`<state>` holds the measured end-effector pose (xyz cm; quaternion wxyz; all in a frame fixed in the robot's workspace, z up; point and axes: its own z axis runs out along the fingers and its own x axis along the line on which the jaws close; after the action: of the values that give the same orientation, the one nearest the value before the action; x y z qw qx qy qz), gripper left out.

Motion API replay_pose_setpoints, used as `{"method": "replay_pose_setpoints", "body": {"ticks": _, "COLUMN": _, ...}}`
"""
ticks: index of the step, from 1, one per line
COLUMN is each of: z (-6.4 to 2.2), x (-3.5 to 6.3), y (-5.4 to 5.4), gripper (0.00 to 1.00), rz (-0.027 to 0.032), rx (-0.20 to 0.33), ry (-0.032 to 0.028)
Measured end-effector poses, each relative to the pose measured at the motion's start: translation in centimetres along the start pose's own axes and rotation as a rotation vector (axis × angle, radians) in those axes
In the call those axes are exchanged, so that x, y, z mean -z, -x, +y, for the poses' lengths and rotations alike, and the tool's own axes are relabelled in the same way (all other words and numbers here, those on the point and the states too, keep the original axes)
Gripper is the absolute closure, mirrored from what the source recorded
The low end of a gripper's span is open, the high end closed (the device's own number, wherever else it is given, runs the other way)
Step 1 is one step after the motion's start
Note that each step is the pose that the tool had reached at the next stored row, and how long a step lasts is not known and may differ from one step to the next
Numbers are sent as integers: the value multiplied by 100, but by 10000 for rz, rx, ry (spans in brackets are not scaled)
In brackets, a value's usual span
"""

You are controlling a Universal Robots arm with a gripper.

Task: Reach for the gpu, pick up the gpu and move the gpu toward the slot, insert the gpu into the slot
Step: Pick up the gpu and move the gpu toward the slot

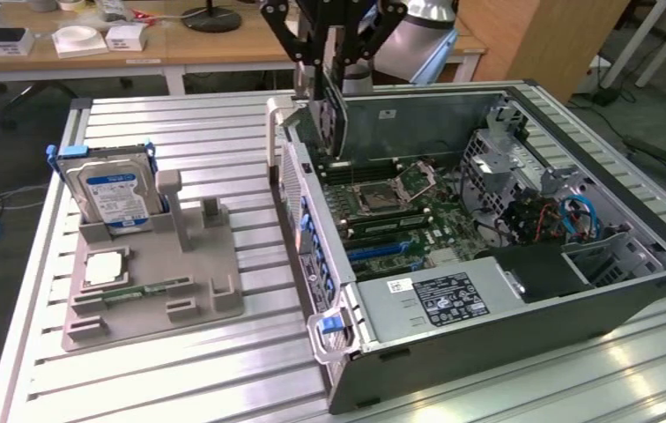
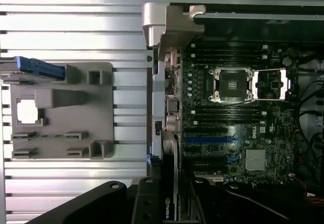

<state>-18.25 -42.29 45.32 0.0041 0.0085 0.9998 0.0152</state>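
REMOTE RIG: At the upper centre of the exterior view, my arm's black two-fingered gripper (image 1: 327, 75) has its fingers partly closed on the gpu (image 1: 339, 123), a thin dark circuit card with a silver end bracket. The card is held on edge just above the green motherboard (image 1: 416, 211) in the open grey computer case (image 1: 486, 300). As I judge it, reach and pick-up are done and insertion is not.

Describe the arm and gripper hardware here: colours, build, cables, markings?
The arm is silver-grey, with a rounded, smooth joint housing. The gripper is matte black: two fingers built from pinned linkage bars, with a round fastener visible on its body in the wrist view. No cables or markings can be made out on either.
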Motion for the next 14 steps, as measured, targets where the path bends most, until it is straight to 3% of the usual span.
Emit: {"method": "replay_pose_setpoints", "body": {"ticks": 14, "z": 1, "x": -20, "y": 445, "gripper": 74, "rz": 0, "rx": -11, "ry": 0}}
